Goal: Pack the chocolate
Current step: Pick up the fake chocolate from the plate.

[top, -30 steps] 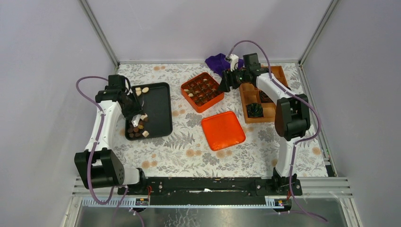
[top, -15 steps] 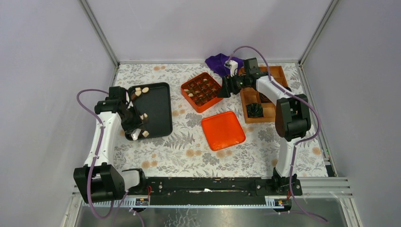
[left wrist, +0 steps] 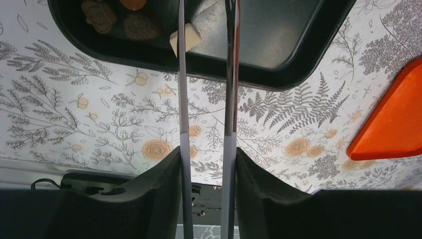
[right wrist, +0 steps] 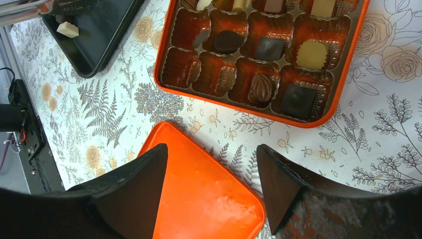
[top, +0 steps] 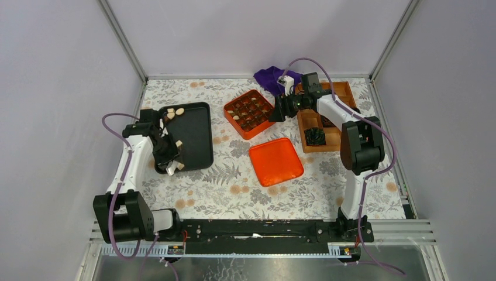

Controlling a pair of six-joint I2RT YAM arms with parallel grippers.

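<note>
The floral tabletop point(top: 234, 190) carries everything. The left arm point(top: 130, 167) reaches over the near end of a black tray point(top: 199, 132) on the left. The right arm point(top: 345, 117) stretches to the far middle, beside an orange box point(top: 229, 110) of moulded cells. The box's flat orange lid point(top: 276, 161) lies apart from it, nearer the arms. A wooden tray point(top: 331, 136) sits on the right with a dark crinkled cup point(top: 316, 136) in it. A purple cloth point(top: 269, 76) is bunched at the far edge.

The right gripper point(right wrist: 211, 149) hangs over the strip of tabletop between box and lid, its jaws spread wide with nothing between them. The left gripper point(left wrist: 206, 20) has its thin blades a little apart over the tray's near rim. Their tips run out of the wrist view, so I cannot tell whether they hold anything.

The chocolate is in two places. A few cream pieces point(top: 173, 111) lie at the tray's far corner, and at its near end a cream piece point(left wrist: 186, 37) touches the left blade, with brown pieces point(left wrist: 141, 27) just beside it. In the box several cells are filled, among them a dark square point(right wrist: 298, 98), a brown piece point(right wrist: 261, 87) and a cream one point(right wrist: 312, 54). The cells at its near corner stand empty.
</note>
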